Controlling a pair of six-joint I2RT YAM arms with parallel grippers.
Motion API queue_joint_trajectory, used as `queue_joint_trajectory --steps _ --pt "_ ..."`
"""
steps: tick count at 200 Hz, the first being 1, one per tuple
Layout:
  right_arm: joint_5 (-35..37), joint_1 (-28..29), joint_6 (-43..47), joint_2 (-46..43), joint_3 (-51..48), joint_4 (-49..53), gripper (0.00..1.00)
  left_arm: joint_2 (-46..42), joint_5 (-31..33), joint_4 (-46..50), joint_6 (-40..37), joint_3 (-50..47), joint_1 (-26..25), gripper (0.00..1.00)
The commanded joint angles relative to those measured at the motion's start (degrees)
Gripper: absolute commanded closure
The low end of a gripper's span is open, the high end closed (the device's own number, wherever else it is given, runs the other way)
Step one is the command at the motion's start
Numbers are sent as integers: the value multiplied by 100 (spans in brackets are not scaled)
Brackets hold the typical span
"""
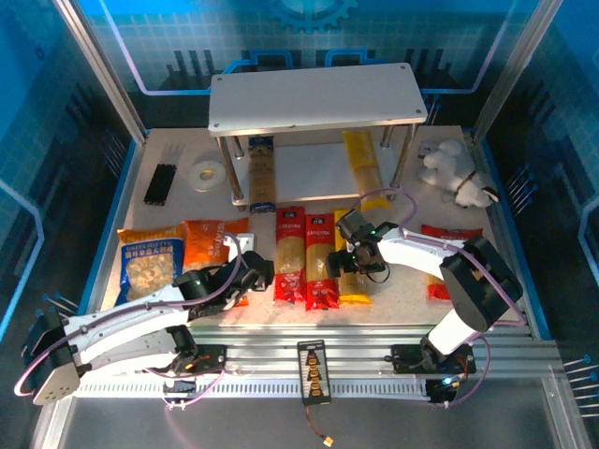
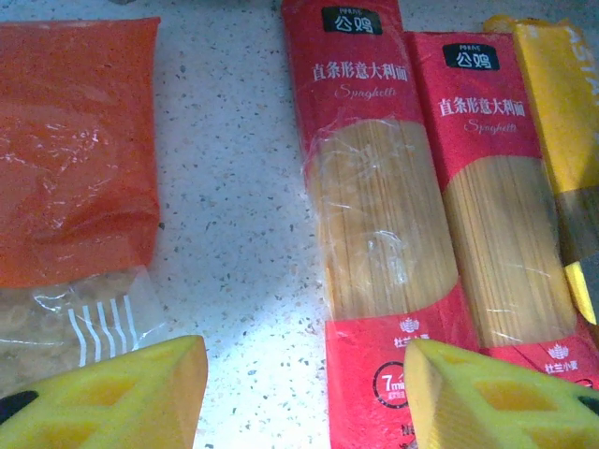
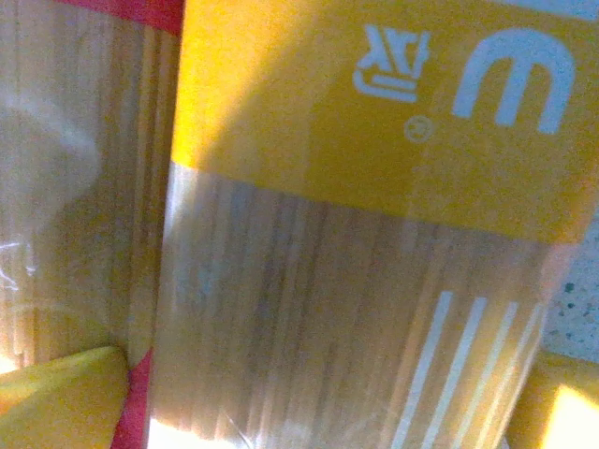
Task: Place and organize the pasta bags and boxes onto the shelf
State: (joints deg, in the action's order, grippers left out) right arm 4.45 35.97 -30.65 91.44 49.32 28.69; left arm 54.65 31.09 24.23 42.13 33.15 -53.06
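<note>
- Far left on the desk (image 1: 178,210), a blue-orange bag (image 1: 150,260) lies flat, with an orange bag (image 1: 204,241) just beside it on the right.
- The left gripper (image 1: 245,277) hangs raised at the orange bag's near right corner. Its yellow fingers (image 2: 131,398) are apart and clamped on nothing, with bare desk between them.
- At far centre stands the shelf (image 1: 314,98). On its lower board lie a blue-and-yellow pack (image 1: 263,173) on the left and a yellow shelf pack (image 1: 363,161) on the right.
- Two red spaghetti packs (image 1: 289,257) lie side by side at mid-desk.
- A yellow desk pack (image 1: 352,292) lies against the right-hand red one. The right gripper (image 1: 348,265) sits over it, fingers (image 3: 65,393) spread wide to either side and not closed on it.
- A red bag (image 1: 457,231) lies partly hidden beneath the right arm.
- A white plush toy (image 1: 454,168) sits at far right.
</note>
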Motion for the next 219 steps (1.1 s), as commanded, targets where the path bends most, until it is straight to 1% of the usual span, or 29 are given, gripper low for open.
queue_joint_trajectory --steps 1,27,42,70,108,152,176,189,219 --pt "183 36 -15 214 78 245 2 -126 155 161 132 -106 -27 41" --pt "241 -57 17 323 78 266 3 -139 142 139 164 -137 -21 41" --pt "221 -139 20 338 19 236 6 -139 127 111 165 -152 -20 41" --pt "168 -272 42 276 -152 199 16 -125 134 74 164 -166 -23 42" --pt "43 -328 85 160 -292 172 27 -78 116 23 175 -172 -26 41" --pt "-161 -304 136 -9 -311 252 55 -60 99 12 190 -177 -21 42" --pt "-180 -265 157 -281 -318 432 81 -44 142 28 180 -146 -23 42" --pt "-168 -238 156 -514 -331 565 100 -8 163 29 167 -118 -27 42" --pt "-181 -186 156 -1084 -318 958 100 139 172 -26 128 -37 -24 42"
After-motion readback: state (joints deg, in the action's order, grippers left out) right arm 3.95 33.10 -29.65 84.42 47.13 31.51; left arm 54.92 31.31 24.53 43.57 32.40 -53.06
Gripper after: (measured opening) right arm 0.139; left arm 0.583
